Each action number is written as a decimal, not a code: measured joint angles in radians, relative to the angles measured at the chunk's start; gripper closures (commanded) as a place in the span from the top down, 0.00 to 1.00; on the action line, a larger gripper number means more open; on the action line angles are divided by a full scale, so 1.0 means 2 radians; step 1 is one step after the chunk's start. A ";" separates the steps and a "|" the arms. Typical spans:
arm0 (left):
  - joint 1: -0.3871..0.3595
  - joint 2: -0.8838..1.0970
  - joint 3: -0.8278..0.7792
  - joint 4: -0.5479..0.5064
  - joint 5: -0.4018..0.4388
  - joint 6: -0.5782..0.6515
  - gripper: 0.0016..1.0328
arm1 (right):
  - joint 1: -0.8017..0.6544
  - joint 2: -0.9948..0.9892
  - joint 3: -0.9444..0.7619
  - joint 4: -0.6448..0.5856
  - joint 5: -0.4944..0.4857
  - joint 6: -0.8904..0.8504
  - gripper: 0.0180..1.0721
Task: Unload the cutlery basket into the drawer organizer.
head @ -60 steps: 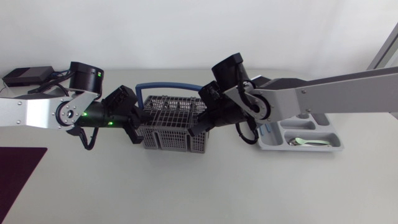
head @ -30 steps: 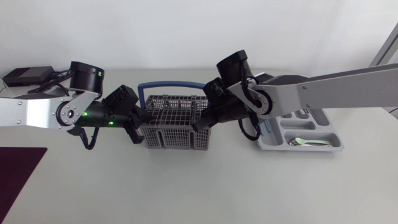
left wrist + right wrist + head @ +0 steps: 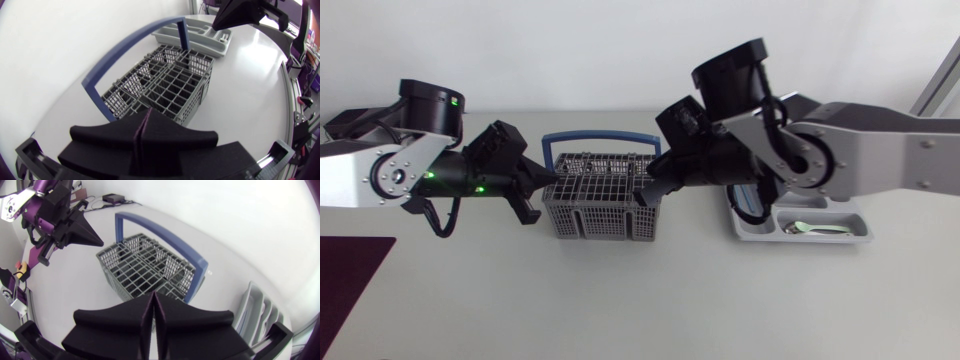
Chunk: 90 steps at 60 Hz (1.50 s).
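Cutlery basket (image 3: 600, 215) flanked: left gripper (image 3: 546, 181) at 9 o'clock, right gripper (image 3: 644, 190) at 3 o'clock, both closed tight, empty, raised higher than before.

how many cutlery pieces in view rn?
At least 3: a pale green utensil and a metal one in the organizer's near compartment, blue ones in the left compartment. The basket looks empty in both wrist views. My right arm covers part of the organizer, so more may be hidden.

Soft, even overhead light fills the table (image 3: 620, 300) — the cutlery basket (image 3: 598, 205) casts only a faint shadow toward 6 o'clock. In both wrist views the table glares near white, straight lines bow outward, and corners darken.
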 measured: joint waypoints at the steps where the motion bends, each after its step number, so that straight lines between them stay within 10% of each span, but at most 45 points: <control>1: 0.000 -0.011 -0.001 -0.002 0.000 -0.002 0.10 | 0.002 -0.014 -0.003 0.000 0.003 -0.002 0.06; 23: 0.045 -0.144 -0.033 -0.020 0.012 -0.026 0.25 | -0.058 -0.105 -0.078 0.006 0.016 -0.034 0.07; 32: 0.094 -0.179 -0.062 -0.012 0.028 -0.042 0.38 | -0.109 -0.137 -0.122 0.028 0.016 -0.053 0.37; 43: 0.128 -0.220 -0.092 0.005 0.032 -0.066 0.91 | -0.167 -0.182 -0.168 0.038 0.014 -0.076 0.96; 90: 0.176 -0.372 -0.174 0.042 0.041 -0.146 0.96 | -0.253 -0.361 -0.282 0.058 0.031 -0.140 0.96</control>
